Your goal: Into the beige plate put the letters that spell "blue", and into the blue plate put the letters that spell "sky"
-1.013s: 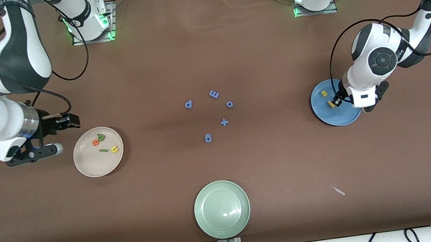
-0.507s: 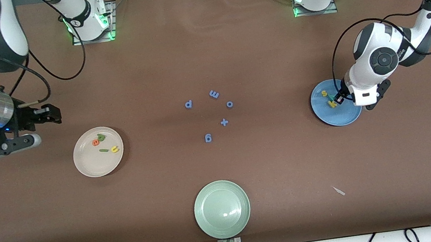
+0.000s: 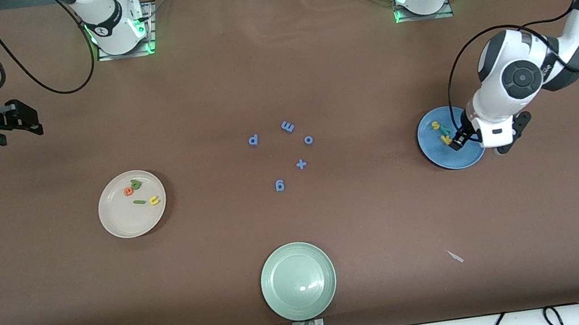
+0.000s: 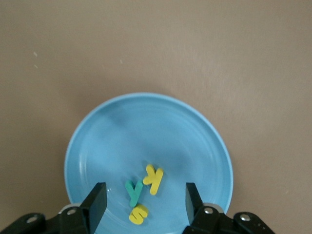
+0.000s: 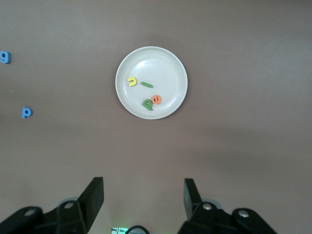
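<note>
Sorting looks done — left gripper (image 4: 141, 201) open over the blue plate (image 3: 467, 159) with s, k, y inside, right gripper (image 5: 144, 201) open, moving up and away — next: retreat.

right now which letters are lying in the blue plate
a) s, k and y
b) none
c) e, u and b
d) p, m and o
a: the left wrist view shows a yellow s, yellow k and teal y lying in the blue plate.
</note>
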`<move>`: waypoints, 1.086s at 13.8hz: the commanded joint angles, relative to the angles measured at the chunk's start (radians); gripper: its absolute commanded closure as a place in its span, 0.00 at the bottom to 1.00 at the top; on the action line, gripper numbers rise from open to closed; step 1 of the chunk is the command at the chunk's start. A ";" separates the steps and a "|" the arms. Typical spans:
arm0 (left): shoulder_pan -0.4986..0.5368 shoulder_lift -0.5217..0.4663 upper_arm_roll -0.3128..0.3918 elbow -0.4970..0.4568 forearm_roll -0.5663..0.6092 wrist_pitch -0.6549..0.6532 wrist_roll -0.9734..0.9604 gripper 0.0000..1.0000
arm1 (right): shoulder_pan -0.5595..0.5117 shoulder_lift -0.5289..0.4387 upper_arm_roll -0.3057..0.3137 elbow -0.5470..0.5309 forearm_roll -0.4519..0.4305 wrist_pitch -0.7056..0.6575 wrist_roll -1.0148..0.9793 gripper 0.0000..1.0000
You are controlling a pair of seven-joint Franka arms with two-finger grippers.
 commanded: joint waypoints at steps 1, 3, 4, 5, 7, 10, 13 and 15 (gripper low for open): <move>0.001 -0.016 -0.014 0.118 -0.024 -0.127 0.012 0.22 | -0.023 -0.012 0.029 -0.021 -0.031 0.015 0.009 0.24; 0.005 -0.018 -0.014 0.221 -0.070 -0.217 0.081 0.19 | -0.020 -0.012 0.029 -0.021 -0.047 0.013 0.015 0.23; 0.004 -0.016 -0.014 0.276 -0.099 -0.274 0.136 0.14 | -0.020 -0.012 0.029 -0.018 -0.047 0.015 0.013 0.21; 0.005 -0.018 -0.014 0.333 -0.115 -0.335 0.175 0.08 | -0.023 -0.011 0.029 -0.010 -0.048 0.015 0.013 0.16; 0.002 -0.018 -0.014 0.443 -0.142 -0.455 0.235 0.01 | -0.025 0.003 0.027 0.006 -0.048 0.016 0.021 0.01; 0.008 -0.018 -0.013 0.601 -0.184 -0.618 0.360 0.00 | -0.029 0.009 0.020 0.011 -0.041 0.016 0.018 0.00; 0.048 -0.018 -0.001 0.715 -0.228 -0.690 0.546 0.00 | -0.026 0.012 0.014 0.043 -0.054 0.016 0.015 0.00; 0.000 -0.018 0.071 0.782 -0.247 -0.756 0.642 0.00 | -0.029 0.043 0.011 0.089 -0.057 0.019 0.015 0.00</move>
